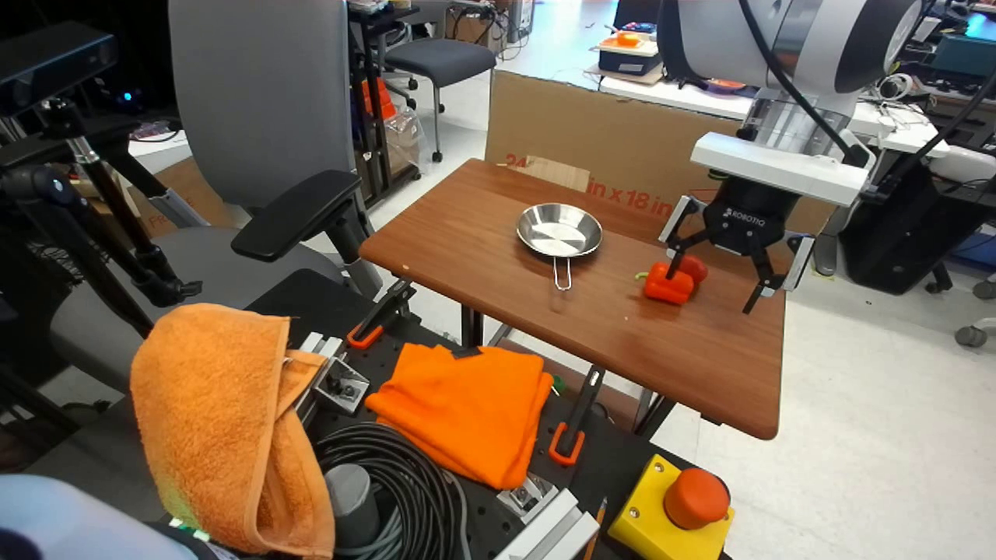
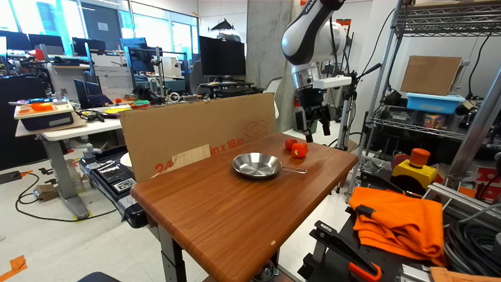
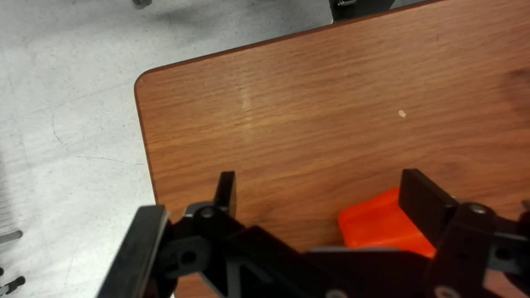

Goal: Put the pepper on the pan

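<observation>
Bright indoor light, windows [image 2: 153,23] washed out, glinting pan [image 2: 257,166], wrist view's hand [image 3: 323,191] dark, perhaps slightly blurred

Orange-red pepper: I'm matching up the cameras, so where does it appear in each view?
In an exterior view: pepper, right of centre, mid-height.
In an exterior view: pepper, slightly right of centre.
Wrist view: pepper, lower right, partly hidden by the gripper.
Shared landmark: the brown tabletop.

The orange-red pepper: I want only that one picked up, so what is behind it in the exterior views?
In both exterior views, a red piece lies behind the pepper. The pepper covers part of its near side, so whether the two touch can't be told.
</observation>
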